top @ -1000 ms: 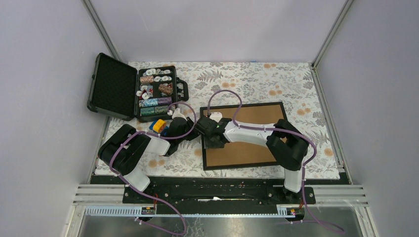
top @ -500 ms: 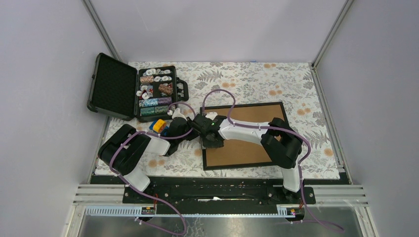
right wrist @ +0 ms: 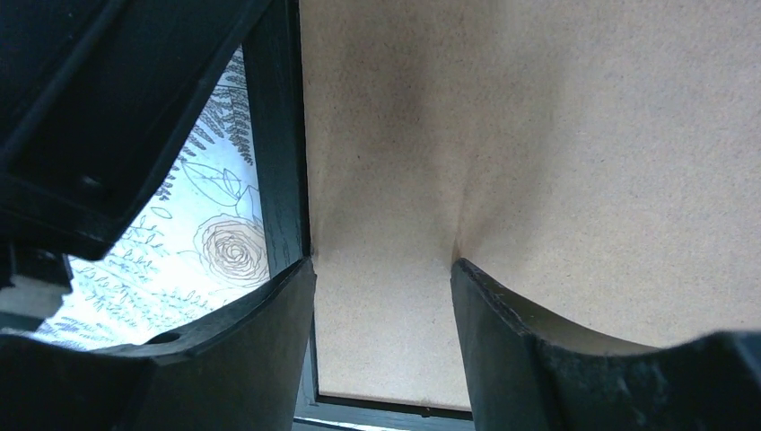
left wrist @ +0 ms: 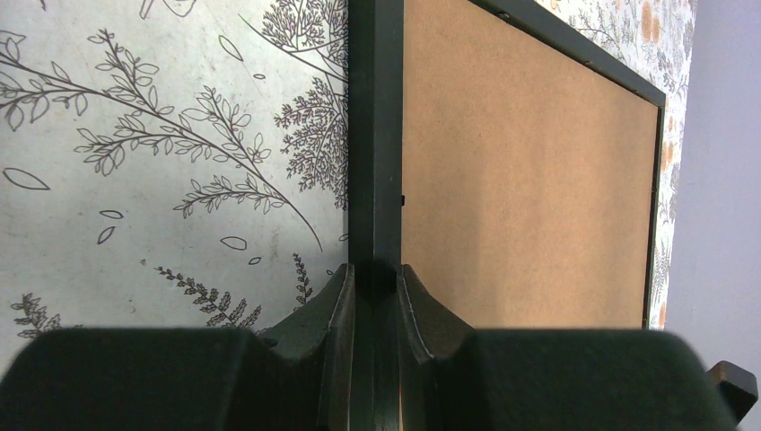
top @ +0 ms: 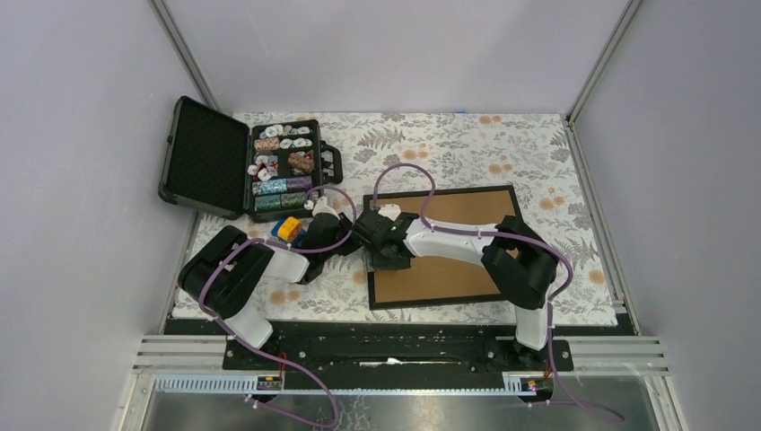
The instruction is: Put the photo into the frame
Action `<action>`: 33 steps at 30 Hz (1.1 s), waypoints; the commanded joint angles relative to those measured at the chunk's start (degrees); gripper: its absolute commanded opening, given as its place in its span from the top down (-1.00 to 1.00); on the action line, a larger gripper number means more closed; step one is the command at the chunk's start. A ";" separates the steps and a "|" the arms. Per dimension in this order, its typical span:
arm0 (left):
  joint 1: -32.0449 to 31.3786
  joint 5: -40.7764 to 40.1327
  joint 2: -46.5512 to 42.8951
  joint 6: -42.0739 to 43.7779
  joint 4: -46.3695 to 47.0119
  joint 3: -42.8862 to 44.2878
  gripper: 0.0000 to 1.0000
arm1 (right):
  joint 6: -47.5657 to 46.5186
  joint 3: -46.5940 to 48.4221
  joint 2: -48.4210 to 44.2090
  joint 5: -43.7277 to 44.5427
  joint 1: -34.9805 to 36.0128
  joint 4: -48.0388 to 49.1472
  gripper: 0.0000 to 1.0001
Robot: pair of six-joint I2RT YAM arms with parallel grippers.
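Note:
The frame (top: 458, 260) lies face down on the flowered tablecloth, brown back board up, ringed by thin black moulding. My left gripper (top: 352, 237) is at the frame's left side. In the left wrist view my left gripper (left wrist: 375, 274) is shut on the black moulding (left wrist: 375, 135), one finger on the cloth side and one on the board side. My right gripper (right wrist: 381, 269) hovers open low over the board (right wrist: 538, 108) by the same left edge, nothing between its fingers (right wrist: 269, 332). My right gripper (top: 384, 255) is close to the left one. The photo is hidden.
An open black case (top: 242, 162) holding poker chips stands at the back left. A small blue and yellow object (top: 289, 227) lies just in front of it, by my left arm. Metal posts and grey walls close in the table on three sides.
My right gripper's jaws have spread wider over the back board while the arm barely shifted. My left gripper has kept its grip on the moulding.

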 commanded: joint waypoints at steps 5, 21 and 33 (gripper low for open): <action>0.42 -2.01 3.12 2.47 -13.29 -2.60 1.00 | 2.88 -7.18 -3.29 -6.67 -0.65 7.35 -0.29; 0.40 -2.01 3.21 2.47 -13.46 -2.42 1.00 | 1.99 1.32 5.16 -2.95 0.48 -3.27 -0.28; 0.40 -2.26 3.12 2.47 -13.64 -2.40 1.00 | 3.57 4.66 8.86 3.50 1.22 -12.82 -0.22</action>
